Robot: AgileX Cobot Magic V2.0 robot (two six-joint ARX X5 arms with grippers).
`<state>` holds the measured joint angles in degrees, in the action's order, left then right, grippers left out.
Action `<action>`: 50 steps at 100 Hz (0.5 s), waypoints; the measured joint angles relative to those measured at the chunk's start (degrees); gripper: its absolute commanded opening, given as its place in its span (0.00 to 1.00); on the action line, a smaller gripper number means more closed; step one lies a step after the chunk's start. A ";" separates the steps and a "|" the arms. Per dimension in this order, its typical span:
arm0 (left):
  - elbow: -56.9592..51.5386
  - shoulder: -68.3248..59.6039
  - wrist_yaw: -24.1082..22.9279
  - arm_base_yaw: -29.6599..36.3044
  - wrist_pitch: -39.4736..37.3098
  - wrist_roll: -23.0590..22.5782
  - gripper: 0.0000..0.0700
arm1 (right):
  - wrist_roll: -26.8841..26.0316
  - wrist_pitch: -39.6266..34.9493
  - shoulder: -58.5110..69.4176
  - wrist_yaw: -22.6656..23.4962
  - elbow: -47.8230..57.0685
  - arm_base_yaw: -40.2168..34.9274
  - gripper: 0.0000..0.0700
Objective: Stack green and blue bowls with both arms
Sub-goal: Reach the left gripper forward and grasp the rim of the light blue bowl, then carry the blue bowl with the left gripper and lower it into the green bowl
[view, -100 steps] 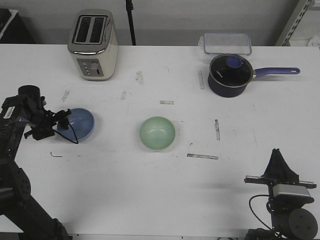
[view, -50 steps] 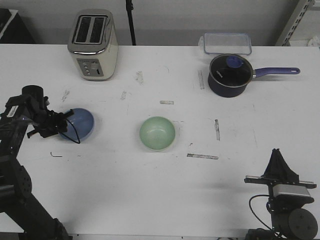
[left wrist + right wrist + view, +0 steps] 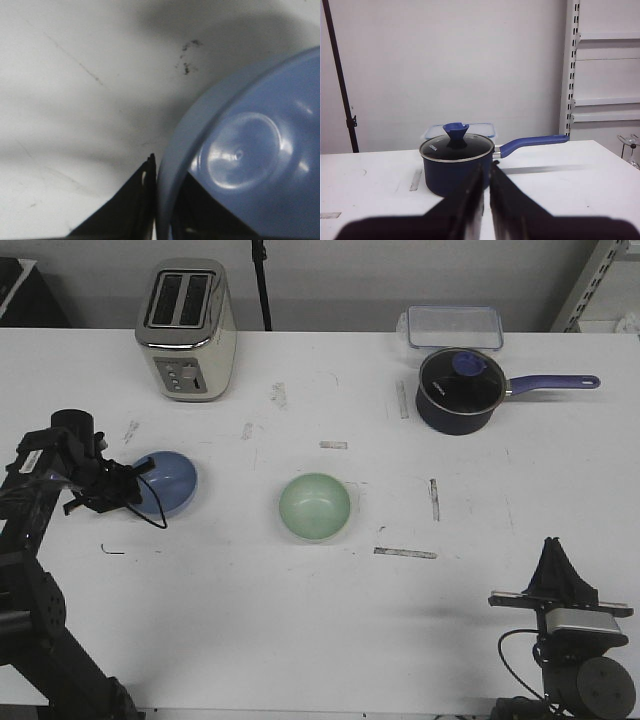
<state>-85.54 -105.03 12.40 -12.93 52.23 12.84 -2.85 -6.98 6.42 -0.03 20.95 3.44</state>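
The blue bowl (image 3: 170, 483) sits at the left of the table, with my left gripper (image 3: 134, 488) shut on its left rim. In the left wrist view one finger (image 3: 131, 202) is outside the blue bowl (image 3: 250, 150) and the other is inside, the rim pinched between them at my left gripper (image 3: 165, 172). The green bowl (image 3: 315, 506) rests upright at the table's middle, apart from the blue one. My right gripper (image 3: 552, 543) stands shut and holds nothing at the front right; in its wrist view my right gripper (image 3: 486, 167) has its tips nearly touching.
A toaster (image 3: 187, 330) stands at the back left. A navy saucepan (image 3: 457, 390) with a purple handle is at the back right, in front of a clear lidded box (image 3: 454, 326). The saucepan (image 3: 445, 175) is straight ahead of the right gripper.
My left gripper has shifted slightly right and away from me, taking the blue bowl along; the bowl's inside now faces up a little less. The green bowl and right arm have not moved.
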 measured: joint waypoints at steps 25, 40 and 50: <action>-1.01 6.10 2.21 3.10 0.96 0.96 0.00 | 0.00 0.00 0.00 0.00 0.00 0.00 0.02; -3.80 8.94 2.29 7.15 1.92 2.80 0.00 | 0.00 0.00 0.00 0.02 0.00 0.00 0.02; -5.46 9.14 2.32 11.58 2.93 4.33 0.00 | 0.00 0.00 0.00 0.00 0.00 0.00 0.02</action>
<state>-91.00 -95.90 14.72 -1.34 55.16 17.17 -2.85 -6.98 6.42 -0.03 20.95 3.44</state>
